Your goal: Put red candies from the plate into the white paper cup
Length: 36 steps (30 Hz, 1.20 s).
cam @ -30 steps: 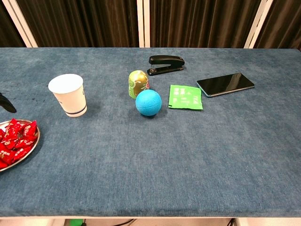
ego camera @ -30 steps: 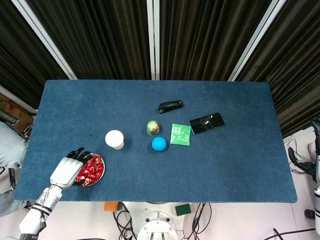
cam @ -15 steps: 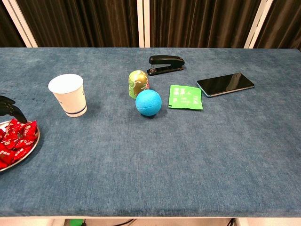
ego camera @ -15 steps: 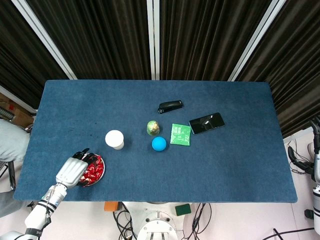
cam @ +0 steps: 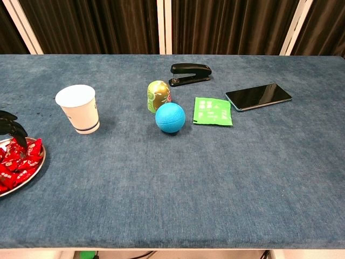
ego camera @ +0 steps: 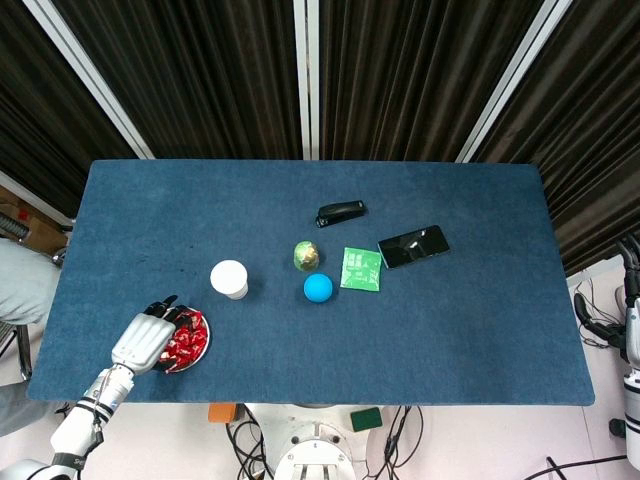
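A small metal plate [ego camera: 207, 338] holding several red candies [ego camera: 185, 342] sits near the table's front left corner. It also shows at the left edge of the chest view, plate [cam: 39, 165] and candies [cam: 19, 162]. My left hand [ego camera: 148, 338] hangs over the plate's left half. Its dark fingertips [cam: 16, 130] are spread and point down onto the candies. I see no candy held, and the thumb is hidden. The white paper cup [ego camera: 229, 279] [cam: 78, 108] stands upright, just beyond and to the right of the plate. My right hand is off the table, at the right edge of the head view.
Mid-table are a green-gold egg-shaped toy [cam: 158, 95], a blue ball [cam: 170, 117], a green packet [cam: 213, 111], a black stapler [cam: 190, 74] and a phone [cam: 258, 96]. The table's front edge [ego camera: 120, 398] runs close in front of the plate.
My left hand has come down a little. Its fingertips have dropped from above the plate down onto the candies. Nothing else moved.
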### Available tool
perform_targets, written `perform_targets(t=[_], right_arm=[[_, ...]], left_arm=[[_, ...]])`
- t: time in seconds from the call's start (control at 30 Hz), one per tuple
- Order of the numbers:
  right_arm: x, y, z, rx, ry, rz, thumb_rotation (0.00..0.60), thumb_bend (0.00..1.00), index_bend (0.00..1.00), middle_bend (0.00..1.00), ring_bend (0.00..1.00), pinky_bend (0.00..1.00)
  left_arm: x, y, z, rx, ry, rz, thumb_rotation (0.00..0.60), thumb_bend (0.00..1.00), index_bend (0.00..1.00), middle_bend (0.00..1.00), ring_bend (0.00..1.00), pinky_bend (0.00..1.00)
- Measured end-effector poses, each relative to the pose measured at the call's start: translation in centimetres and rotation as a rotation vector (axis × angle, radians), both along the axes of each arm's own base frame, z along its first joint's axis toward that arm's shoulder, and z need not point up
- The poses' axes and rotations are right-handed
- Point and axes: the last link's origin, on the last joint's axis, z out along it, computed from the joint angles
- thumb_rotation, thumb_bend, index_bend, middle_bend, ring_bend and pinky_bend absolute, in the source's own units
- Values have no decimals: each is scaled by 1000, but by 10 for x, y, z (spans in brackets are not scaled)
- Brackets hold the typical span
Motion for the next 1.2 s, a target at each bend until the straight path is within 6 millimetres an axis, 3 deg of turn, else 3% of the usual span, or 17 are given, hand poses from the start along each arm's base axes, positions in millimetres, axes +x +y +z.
perform_targets(t=[0.5,1.2], right_arm=[[0,-1,-2,7,6,-10,600,337,0,0,0,0],[-2,-3,-3,22,11,-26,600,339,0,0,0,0]], left_arm=[[-2,3,-4,-7,8,-2,600,242,324,257,34,184],[-4,8,-7,-8,71,0,600,278,372,323,35,183]])
